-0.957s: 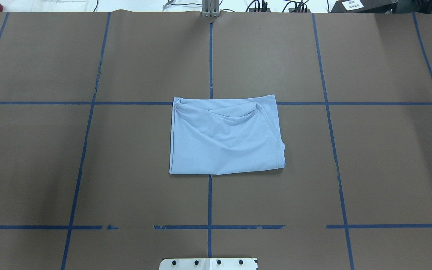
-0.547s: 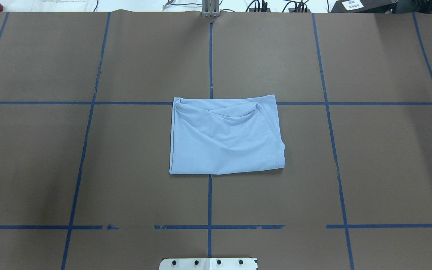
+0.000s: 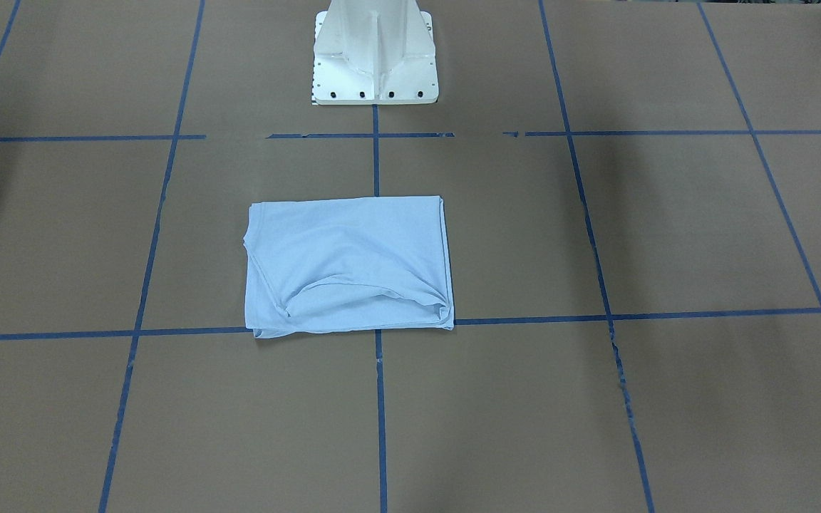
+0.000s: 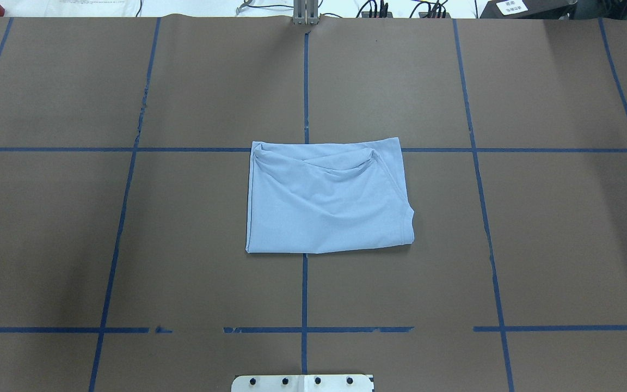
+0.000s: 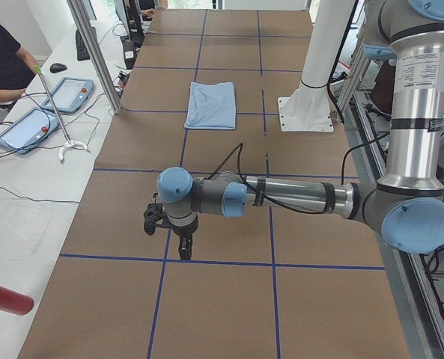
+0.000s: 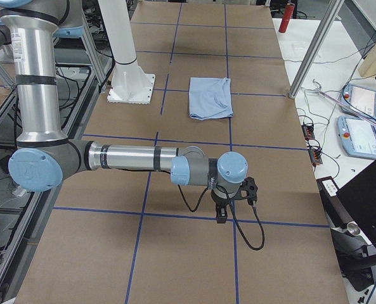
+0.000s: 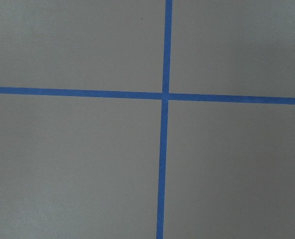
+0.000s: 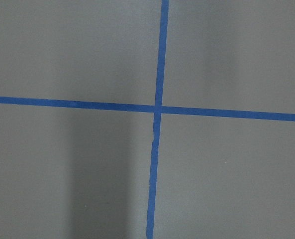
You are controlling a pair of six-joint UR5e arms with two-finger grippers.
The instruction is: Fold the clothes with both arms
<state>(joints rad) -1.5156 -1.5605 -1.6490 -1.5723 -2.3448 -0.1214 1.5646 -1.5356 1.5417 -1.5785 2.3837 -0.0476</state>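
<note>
The pale light-blue T-shirt (image 4: 327,198) lies folded into a flat rectangle at the table's centre; it also shows in the front-facing view (image 3: 346,263) and both side views (image 5: 212,105) (image 6: 210,98). Its print and label are hidden. Both arms are out of the overhead and front-facing views. The left arm stretches low over the table's left end, its gripper (image 5: 184,250) pointing down over blue tape, far from the shirt. The right gripper (image 6: 221,215) does the same at the right end. I cannot tell whether either is open or shut. Both wrist views show only brown table and tape crossings.
The white pedestal base (image 3: 375,57) stands at the robot's edge near the shirt. Beyond the far edge are metal posts (image 5: 94,52), tablets (image 5: 27,127) (image 6: 359,133), cables, a red cylinder (image 5: 4,299) and a person (image 5: 1,60).
</note>
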